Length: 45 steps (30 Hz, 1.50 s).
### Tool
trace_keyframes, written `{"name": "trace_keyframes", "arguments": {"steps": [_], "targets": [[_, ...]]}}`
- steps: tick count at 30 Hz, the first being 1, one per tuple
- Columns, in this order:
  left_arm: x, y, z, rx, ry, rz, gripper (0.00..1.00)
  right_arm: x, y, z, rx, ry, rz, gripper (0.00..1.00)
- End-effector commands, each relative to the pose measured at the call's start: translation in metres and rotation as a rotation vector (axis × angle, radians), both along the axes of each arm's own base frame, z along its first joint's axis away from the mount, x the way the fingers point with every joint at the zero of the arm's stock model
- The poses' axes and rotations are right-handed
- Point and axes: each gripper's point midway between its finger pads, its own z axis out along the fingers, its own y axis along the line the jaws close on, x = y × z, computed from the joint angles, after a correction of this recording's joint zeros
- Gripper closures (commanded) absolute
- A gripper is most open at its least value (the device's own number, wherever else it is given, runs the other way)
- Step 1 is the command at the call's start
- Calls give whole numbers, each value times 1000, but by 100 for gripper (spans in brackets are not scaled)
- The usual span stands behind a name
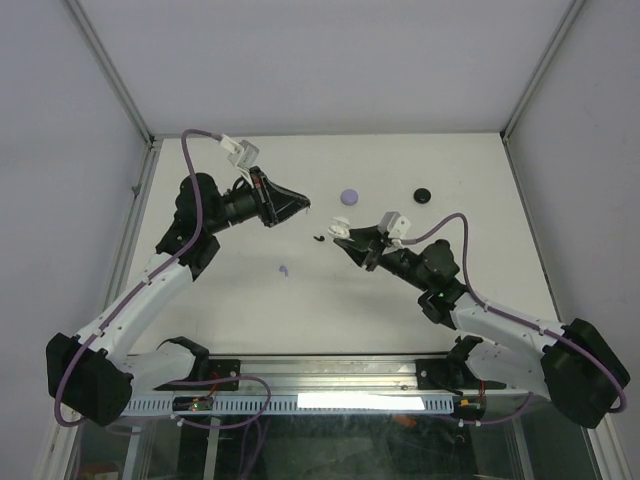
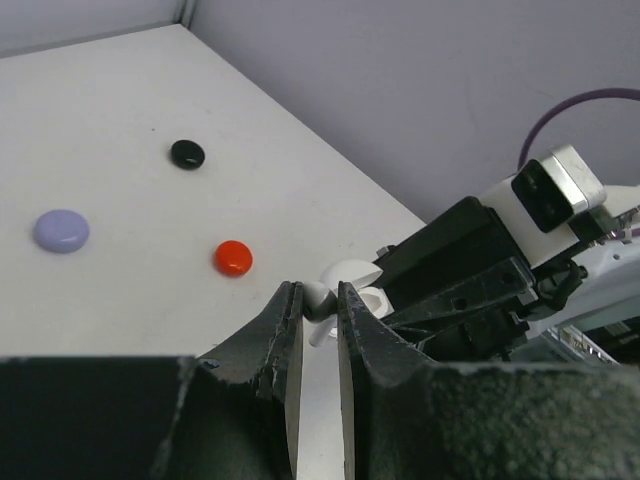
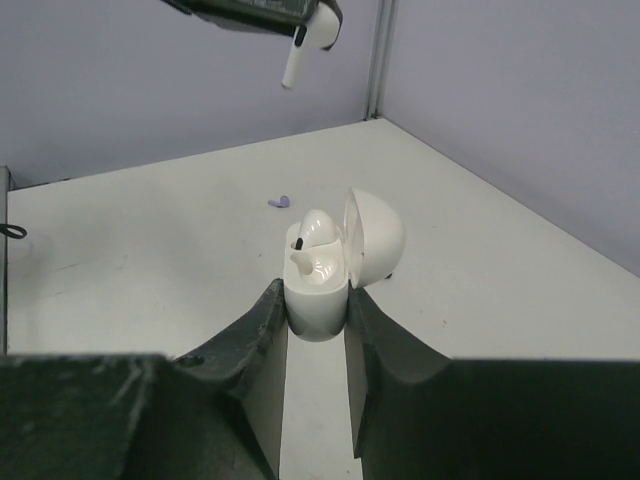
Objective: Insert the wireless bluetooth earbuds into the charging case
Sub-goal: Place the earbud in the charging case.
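Right gripper (image 1: 345,232) is clamped round the open charging case (image 3: 318,305), held mid-bench toward the far edge, one seated earbud (image 3: 303,262) inside. Left gripper (image 1: 303,207) pinches a white earbud (image 3: 310,42) near it, higher up; come in skewed, I reckon its stem catches the rim and drops.

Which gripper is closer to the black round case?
Right. The right gripper, holding the white case, sits near-left of the black round case; the left gripper is farther left.
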Motion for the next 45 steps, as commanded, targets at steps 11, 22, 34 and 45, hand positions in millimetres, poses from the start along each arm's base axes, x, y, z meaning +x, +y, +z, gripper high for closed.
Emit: {"name": "trace_keyframes", "arguments": {"steps": [11,22,34,45], "targets": [[-50,-43,34,-138,-248,-224,94,-20,13,70,183,-107,108,96],[-58,-61,15,-106,-264,-239,94,-25,9,73,203,-111,115,96],[-52,-61,6,-45,-269,-202,95,-28,6,72,202,-119,114,96],[-57,-59,8,-46,-256,-209,95,-30,2,74,216,-138,105,96]]}}
